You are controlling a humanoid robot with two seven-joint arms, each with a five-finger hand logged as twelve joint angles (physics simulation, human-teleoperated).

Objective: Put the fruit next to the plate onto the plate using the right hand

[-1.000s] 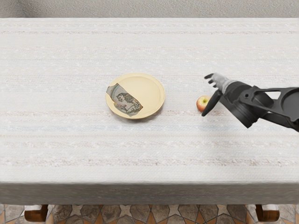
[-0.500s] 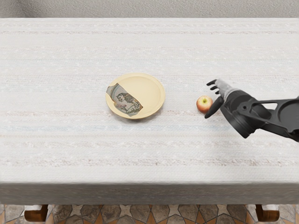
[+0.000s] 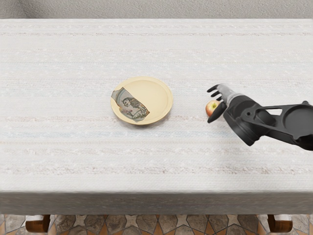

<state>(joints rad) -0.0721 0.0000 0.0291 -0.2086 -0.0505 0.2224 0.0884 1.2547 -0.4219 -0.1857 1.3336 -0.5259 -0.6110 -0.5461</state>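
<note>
- The apple (image 3: 211, 106) lies on the table (image 3: 73, 54), right of the plate (image 3: 165, 93) and well apart from it (so not on it).
- It sits just left of my right hand (image 3: 226, 100), between the fingers (image 3: 213, 89) and the thumb (image 3: 215, 113).
- The fingers are spread; the thumb crosses the apple's right edge, contact unclear.
- I grip nothing; only 1 arm shows.

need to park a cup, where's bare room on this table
Bare table left of the plate, along far and near edges, and between plate and apple. Crowded at right, where the robot hand is at the apple.
</note>
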